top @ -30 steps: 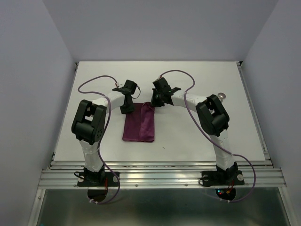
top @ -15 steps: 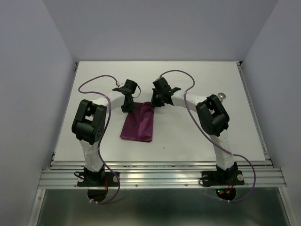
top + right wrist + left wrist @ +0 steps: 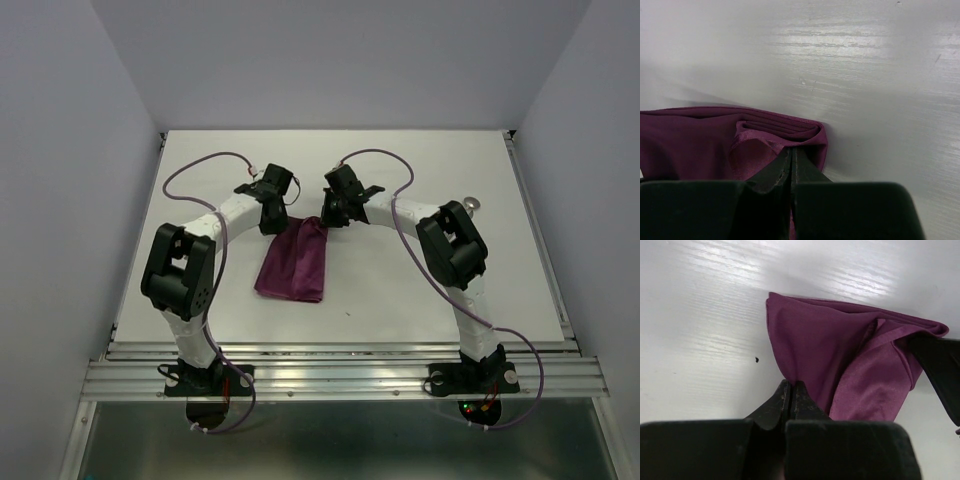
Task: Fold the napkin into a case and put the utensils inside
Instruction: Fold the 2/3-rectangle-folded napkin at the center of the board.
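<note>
Napkin (image 3: 295, 262) folded to a plum-purple strip, pinched at both far corners.

Lying in the middle of the table (image 3: 400, 290) with the far-left corner lifted, long axis running from near edge toward far, layers bunched and creased at the far end. Left gripper (image 3: 791, 387) clamped tight on the far-left corner, fingers pressed together with only a thin edge of cloth between them. Right gripper (image 3: 791, 150) likewise closed on the far-right corner, right at the stacked folds. Both wrists low over the cloth, close to one another. Off to the right and well apart, near the right arm's elbow, one small shiny utensil (image 3: 471, 205).
</note>
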Robot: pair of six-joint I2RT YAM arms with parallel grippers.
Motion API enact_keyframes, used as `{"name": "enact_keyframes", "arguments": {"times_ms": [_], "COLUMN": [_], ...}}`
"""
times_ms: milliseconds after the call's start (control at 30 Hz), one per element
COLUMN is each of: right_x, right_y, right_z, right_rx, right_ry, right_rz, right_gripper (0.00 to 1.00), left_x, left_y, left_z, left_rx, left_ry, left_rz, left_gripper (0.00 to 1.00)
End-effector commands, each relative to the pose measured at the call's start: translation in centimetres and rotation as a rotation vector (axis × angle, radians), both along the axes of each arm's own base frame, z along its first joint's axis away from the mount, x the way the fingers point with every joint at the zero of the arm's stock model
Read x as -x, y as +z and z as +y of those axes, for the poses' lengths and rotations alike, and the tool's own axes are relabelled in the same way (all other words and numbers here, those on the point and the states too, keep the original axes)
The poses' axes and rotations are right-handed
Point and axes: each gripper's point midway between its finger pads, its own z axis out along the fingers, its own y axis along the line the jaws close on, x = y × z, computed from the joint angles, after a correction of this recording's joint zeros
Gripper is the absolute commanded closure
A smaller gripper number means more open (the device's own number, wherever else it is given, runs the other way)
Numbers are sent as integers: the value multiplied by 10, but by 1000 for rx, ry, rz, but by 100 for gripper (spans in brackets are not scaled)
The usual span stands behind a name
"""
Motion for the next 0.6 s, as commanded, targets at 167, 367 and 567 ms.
{"name": "enact_keyframes", "arguments": {"times_ms": [167, 367, 567], "right_x": [15, 15, 15], "right_y": [-27, -27, -26], "right_z": [-7, -6, -6], "right_rx": [51, 48, 43], "right_ry": [1, -2, -4], "right_rz": [78, 80, 82], "right_gripper": [99, 99, 99], "left_x": [2, 0, -2], "left_y": [25, 25, 13], "left_z": [-44, -65, -78], "left_rx": [41, 58, 90], "left_ry": [-134, -172, -197], "left_rz": [-30, -25, 3], "left_gripper": [100, 100, 100]}}
